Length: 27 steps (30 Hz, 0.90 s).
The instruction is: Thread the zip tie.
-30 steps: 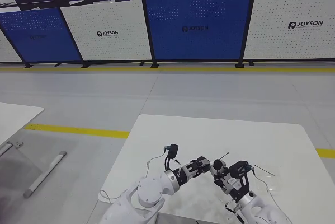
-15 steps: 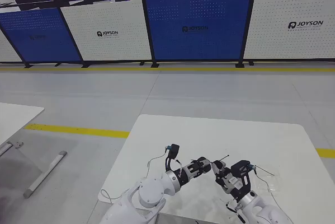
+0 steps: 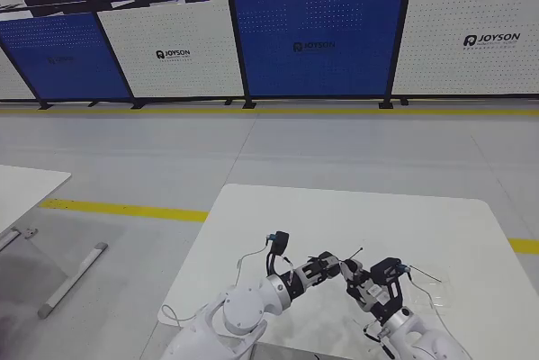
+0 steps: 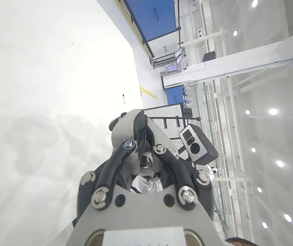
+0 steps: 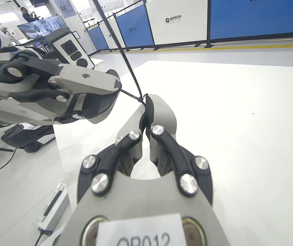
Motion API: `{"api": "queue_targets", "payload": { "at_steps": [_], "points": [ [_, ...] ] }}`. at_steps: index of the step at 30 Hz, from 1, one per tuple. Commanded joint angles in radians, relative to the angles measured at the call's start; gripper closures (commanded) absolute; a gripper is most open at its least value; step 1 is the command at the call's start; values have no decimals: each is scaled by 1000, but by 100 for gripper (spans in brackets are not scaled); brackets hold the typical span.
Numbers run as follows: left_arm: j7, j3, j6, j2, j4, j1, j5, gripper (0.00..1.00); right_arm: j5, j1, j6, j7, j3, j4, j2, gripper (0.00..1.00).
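The thin black plastic zip tie is up in the air over the white table, between the two claws. The right claw is squeezed shut, with the tie pinched at its very tip. From there the long part goes up to the little square head. A short piece goes sideways into the left claw, which is shut on it too. Where the tie bends at the right claw, the lines are tiny and dark, so I cannot tell if the end goes through anything. From above, the tie is only a thin line. A clear thing lies on the table beside the right arm, too faint to name.
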Motion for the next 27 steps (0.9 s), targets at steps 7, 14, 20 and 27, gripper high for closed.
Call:
{"api": "queue_targets", "payload": {
  "at_steps": [7, 14, 20, 27],
  "points": [
    [1, -1, -9, 1, -5, 4, 1, 100, -3, 3, 2, 5, -4, 4, -1, 100],
    [2, -5, -18, 3, -8, 9, -5, 100, -6, 6, 2, 8, -7, 8, -1, 100],
    [2, -5, -20, 4, -7, 10, -5, 100, -6, 10, 1, 9, -10, 11, -2, 100],
    [7, 0, -10, 2, 7, 3, -12, 100, -10, 10, -5, 16, -10, 12, -1, 60]
  ]
}}
